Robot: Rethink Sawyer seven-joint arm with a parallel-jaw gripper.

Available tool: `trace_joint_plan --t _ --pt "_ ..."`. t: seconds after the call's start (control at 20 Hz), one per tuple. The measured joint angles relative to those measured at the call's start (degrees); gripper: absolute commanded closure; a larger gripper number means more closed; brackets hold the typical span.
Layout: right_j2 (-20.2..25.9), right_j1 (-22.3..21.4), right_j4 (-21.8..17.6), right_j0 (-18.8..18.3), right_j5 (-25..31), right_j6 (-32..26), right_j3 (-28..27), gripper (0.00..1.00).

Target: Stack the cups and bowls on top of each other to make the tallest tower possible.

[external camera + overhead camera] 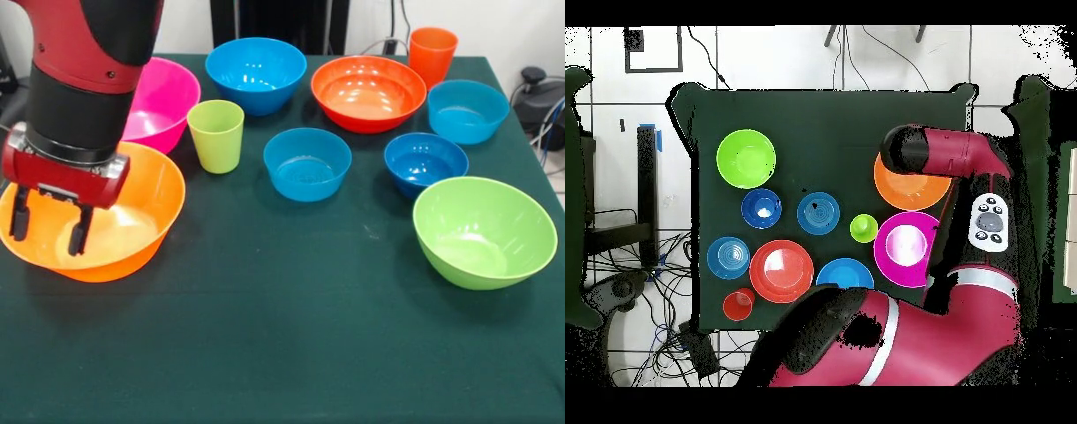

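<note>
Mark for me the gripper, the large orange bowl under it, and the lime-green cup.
gripper point(48, 231): front view, midway between its two dark fingertips, which stand apart.
large orange bowl point(150, 190): front view, inner right wall, upright.
lime-green cup point(217, 141): front view, outer side wall.

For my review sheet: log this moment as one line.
gripper: open, over large orange bowl | bowl: upright, empty | tower: not started | other bowls, cups: apart on table

bowls 8 — blue point(256, 74) 4, light-orange point(132, 225) 1, pink point(168, 102) 1, red-orange point(368, 92) 1, lime-green point(485, 231) 1 | cups 2 — lime green point(216, 134), orange point(432, 53)
</note>
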Motion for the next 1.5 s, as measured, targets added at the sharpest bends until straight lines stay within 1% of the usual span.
trace_joint_plan --t 0.35,0.5,0.65,0.9,0.95,1.05,1.15,1.5 --pt "3.45 -0.07 0.71 -0.52 0.0 0.0 1.86 0.0" --pt "5.01 -0.28 1.95 -0.76 -0.01 0.0 3.17 0.0" --pt "5.34 -0.37 2.97 -0.79 0.0 0.0 3.86 0.0" --pt "5.43 -0.68 6.73 -0.8 -0.01 0.0 5.69 0.0" --pt "5.43 -0.84 8.76 -0.8 0.0 0.02 6.51 0.0" --pt "5.43 -0.95 9.74 -0.8 0.0 0.02 6.91 0.0" --pt "5.42 -1.18 11.56 -0.8 0.0 0.02 7.63 0.0" --pt "5.39 -1.48 13.75 -0.8 0.07 0.02 8.27 0.0"
